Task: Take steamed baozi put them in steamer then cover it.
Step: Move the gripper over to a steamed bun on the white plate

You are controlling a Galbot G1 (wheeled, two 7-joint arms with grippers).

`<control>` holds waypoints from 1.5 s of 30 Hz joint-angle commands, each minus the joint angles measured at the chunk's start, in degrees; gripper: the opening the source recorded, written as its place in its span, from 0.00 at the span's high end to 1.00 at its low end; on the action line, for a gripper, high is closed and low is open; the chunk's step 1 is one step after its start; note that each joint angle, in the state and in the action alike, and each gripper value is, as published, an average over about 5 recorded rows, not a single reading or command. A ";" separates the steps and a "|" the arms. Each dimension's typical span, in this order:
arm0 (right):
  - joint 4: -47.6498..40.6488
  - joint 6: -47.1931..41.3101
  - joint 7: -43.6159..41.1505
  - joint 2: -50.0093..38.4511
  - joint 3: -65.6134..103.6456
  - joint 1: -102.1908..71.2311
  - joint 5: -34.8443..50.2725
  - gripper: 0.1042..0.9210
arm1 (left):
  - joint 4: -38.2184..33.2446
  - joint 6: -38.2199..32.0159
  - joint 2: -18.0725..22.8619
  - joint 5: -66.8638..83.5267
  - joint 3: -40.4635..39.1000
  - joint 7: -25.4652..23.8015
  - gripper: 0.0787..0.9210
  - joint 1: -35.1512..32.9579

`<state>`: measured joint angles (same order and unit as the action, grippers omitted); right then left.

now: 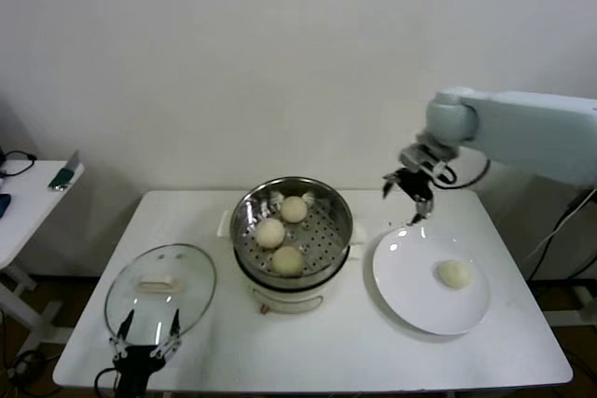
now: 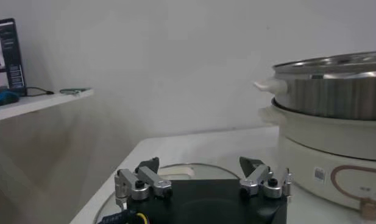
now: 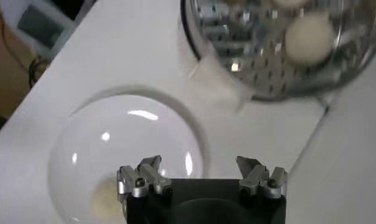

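Last bun [image 1: 454, 273]: on plate [image 1: 410, 300], below and right of the released right claw [image 1: 410, 195]; left claw [image 1: 146, 335] released, farther.

In the right wrist view the steamer [image 3: 279, 49] is cut off; the baozi [image 3: 102, 195] on the plate [image 3: 124, 152] is blurred.

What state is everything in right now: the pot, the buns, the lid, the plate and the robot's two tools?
steamer: uncovered, three buns on its perforated tray.
steamed baozi in the steamer: three, sitting apart.
last baozi: on the plate, untouched.
plate: holds one bun.
glass lid: flat on the table, left of the steamer.
left tool: open, empty, at the lid's near edge.
right tool: open, empty, above the plate's far edge.
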<state>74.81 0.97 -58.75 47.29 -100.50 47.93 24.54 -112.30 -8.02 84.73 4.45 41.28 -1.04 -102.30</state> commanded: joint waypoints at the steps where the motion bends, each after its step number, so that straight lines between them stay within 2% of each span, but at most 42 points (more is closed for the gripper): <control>1: 0.45 -13.34 4.11 -12.85 -1.22 -7.23 -4.55 0.12 | -0.27 0.06 0.18 0.07 0.02 -0.04 0.12 0.07; 9: -4.16 -12.94 4.65 -13.86 9.93 -20.58 -11.45 0.12 | -0.51 -0.32 0.82 -0.21 -0.19 -0.06 0.12 -0.48; 18: -8.48 -12.97 5.94 -11.21 19.24 -30.52 -12.41 0.12 | -0.51 -0.83 1.30 -0.58 -0.26 0.08 0.12 -1.51; 38: -10.23 -12.68 6.72 -10.17 23.87 -34.76 -14.47 0.13 | -0.46 -0.66 1.44 -1.16 -0.36 0.13 0.12 -1.45; 45: -9.39 -12.14 5.73 -10.39 23.37 -32.99 -13.46 0.28 | -0.48 -0.73 1.33 -1.20 -0.31 0.15 0.12 -1.46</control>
<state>65.66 -11.10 -52.74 37.00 -78.40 15.32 11.17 -112.77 -8.73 86.17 3.28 40.99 -0.90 -103.77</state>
